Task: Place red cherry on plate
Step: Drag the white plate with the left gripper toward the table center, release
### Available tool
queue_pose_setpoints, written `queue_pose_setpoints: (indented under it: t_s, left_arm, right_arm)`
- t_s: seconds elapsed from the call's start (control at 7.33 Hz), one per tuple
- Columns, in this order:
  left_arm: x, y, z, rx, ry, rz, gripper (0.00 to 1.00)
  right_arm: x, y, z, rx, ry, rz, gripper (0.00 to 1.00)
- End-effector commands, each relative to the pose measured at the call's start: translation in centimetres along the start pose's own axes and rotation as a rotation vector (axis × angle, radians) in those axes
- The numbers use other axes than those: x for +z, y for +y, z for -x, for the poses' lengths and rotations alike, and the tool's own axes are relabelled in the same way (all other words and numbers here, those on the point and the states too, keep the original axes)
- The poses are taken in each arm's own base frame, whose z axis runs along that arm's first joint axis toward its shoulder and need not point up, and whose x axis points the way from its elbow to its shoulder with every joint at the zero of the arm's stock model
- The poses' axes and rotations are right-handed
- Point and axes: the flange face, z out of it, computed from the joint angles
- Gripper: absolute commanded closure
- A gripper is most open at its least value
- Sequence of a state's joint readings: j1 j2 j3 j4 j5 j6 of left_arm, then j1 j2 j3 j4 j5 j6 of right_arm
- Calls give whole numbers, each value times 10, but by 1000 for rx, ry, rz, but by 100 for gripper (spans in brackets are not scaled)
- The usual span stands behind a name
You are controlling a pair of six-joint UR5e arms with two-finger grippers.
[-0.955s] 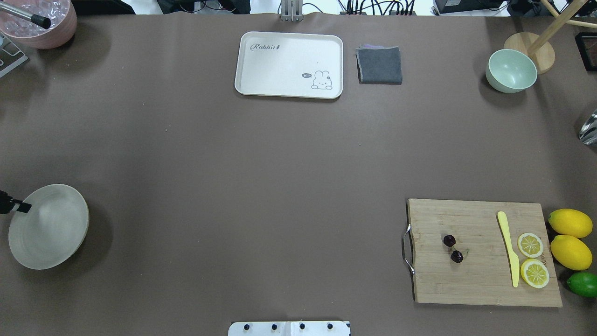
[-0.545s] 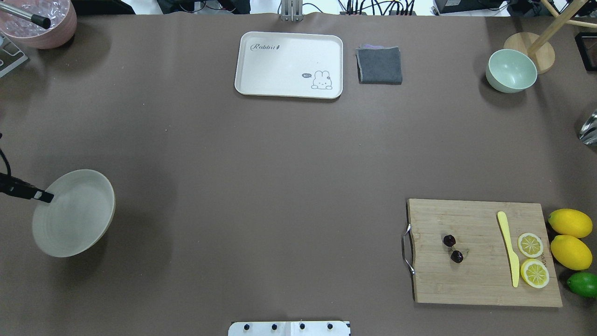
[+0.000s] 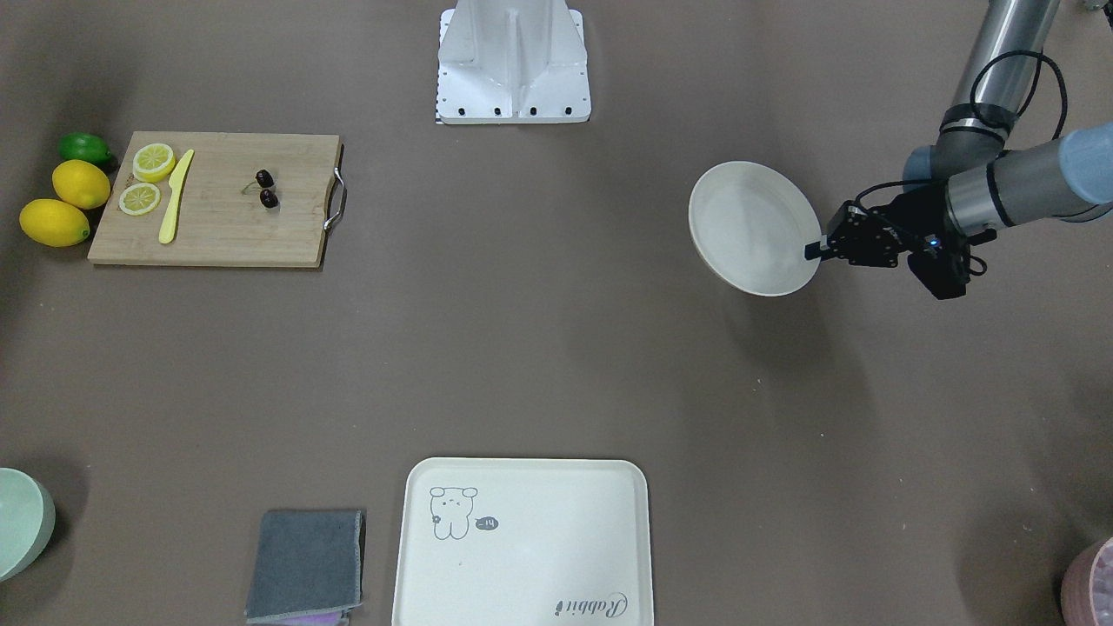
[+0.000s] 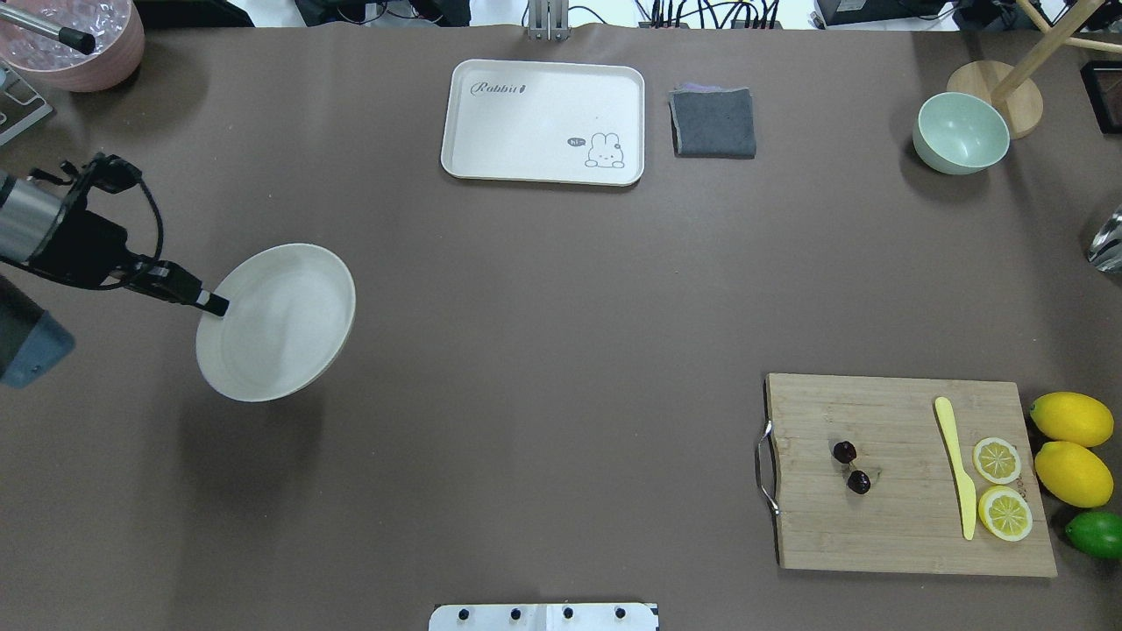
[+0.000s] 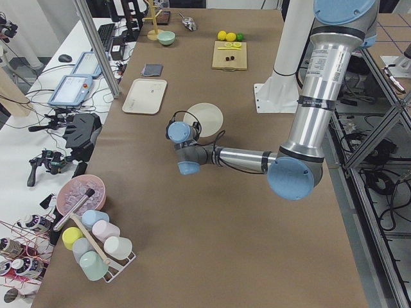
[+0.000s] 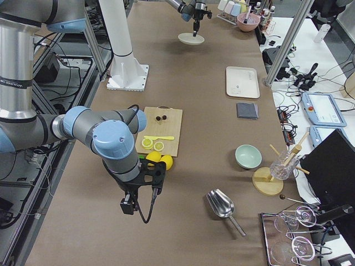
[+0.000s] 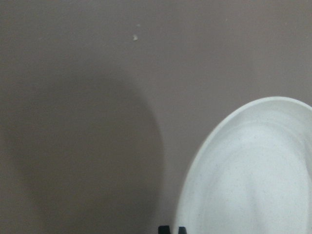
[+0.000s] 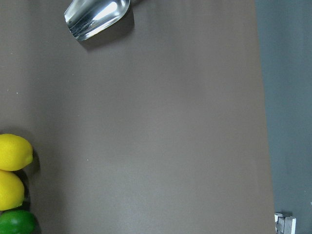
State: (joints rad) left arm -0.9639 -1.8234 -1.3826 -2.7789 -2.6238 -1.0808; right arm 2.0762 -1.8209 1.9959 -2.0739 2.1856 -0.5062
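The red cherry [image 4: 851,466], a dark pair on thin stems, lies on the wooden cutting board [image 4: 903,526] at the right front, also seen in the front-facing view [image 3: 266,189]. The cream-white plate [image 4: 280,324] hangs tilted above the table's left half and casts a shadow below it. My left gripper [image 4: 213,304] is shut on the plate's left rim [image 3: 752,226]. In the left wrist view the plate [image 7: 253,175] fills the lower right. My right gripper [image 6: 128,206] shows only in the exterior right view, beyond the lemons; it is open.
A yellow knife [image 4: 955,464], two lemon slices [image 4: 999,486], two lemons [image 4: 1071,447] and a lime [image 4: 1096,533] crowd the board's right end. The rabbit tray [image 4: 543,121], grey cloth [image 4: 713,122] and mint bowl [image 4: 961,133] sit at the far side.
The left gripper has carried the plate rightward and farther from the robot, from the table's left edge toward the middle. The cherry has not moved.
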Motion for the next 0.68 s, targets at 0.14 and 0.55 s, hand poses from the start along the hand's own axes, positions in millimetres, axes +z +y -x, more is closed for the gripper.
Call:
queue_pose_setpoints:
  t_s: [0.14, 0.55]
  left_arm:
    - [61, -50, -156, -43, -99, -34, 100]
    - [146, -17, -223, -47, -244, -44, 100]
  right_arm:
    - [-2, 4, -5, 17, -1, -8, 0]
    - [-4, 5, -4, 25, -4, -4, 0]
